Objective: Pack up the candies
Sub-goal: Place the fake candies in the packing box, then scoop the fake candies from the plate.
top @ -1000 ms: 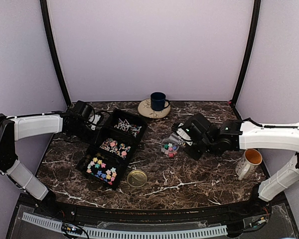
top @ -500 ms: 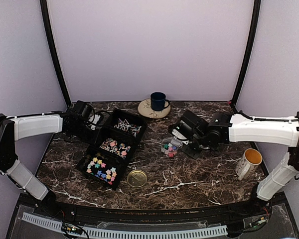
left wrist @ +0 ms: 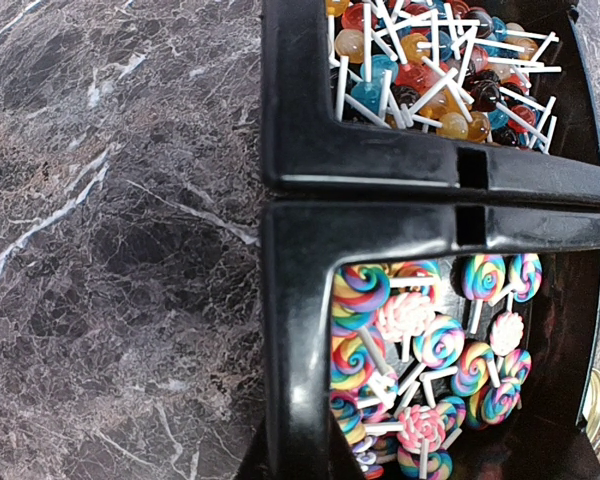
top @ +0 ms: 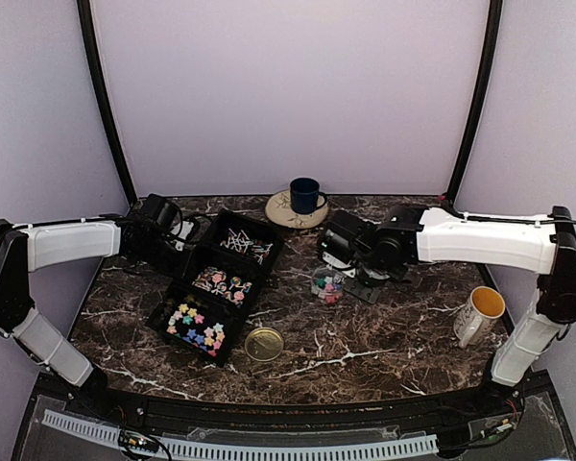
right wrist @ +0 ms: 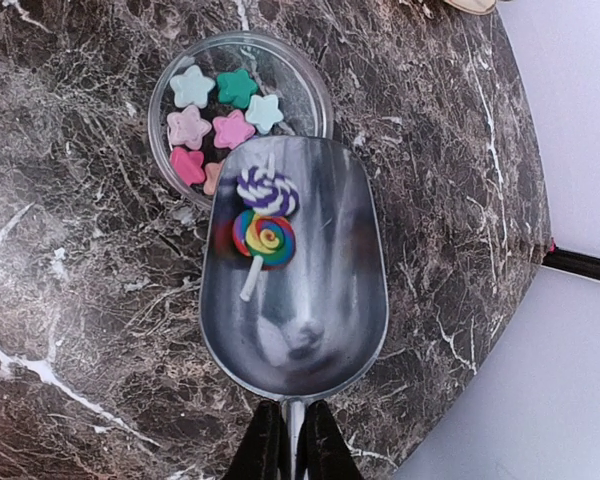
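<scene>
The candies lie in a black three-part tray [top: 169,309]: pastel stars [top: 198,327], swirl lollipops [left wrist: 438,345] and ball lollipops on white sticks [left wrist: 420,70]. My left gripper [left wrist: 305,465] is shut on the tray's side wall [left wrist: 300,320] at the middle compartment. My right gripper [right wrist: 293,445] is shut on the handle of a metal scoop [right wrist: 315,310]. Two swirl lollipops [right wrist: 264,236] lie near the scoop's front lip, which overlaps the rim of the small clear jar [right wrist: 160,90]. Several star candies [right wrist: 234,129] sit in the jar [top: 327,284].
A gold lid [top: 264,343] lies flat in front of the tray. A dark blue mug [top: 305,195] stands on a plate [top: 282,215] at the back. A white mug [top: 480,315] stands at the right, close to the right arm.
The right arm has turned with the scoop, ending with the scoop's lip over the jar. The left arm and the tray have not moved.
</scene>
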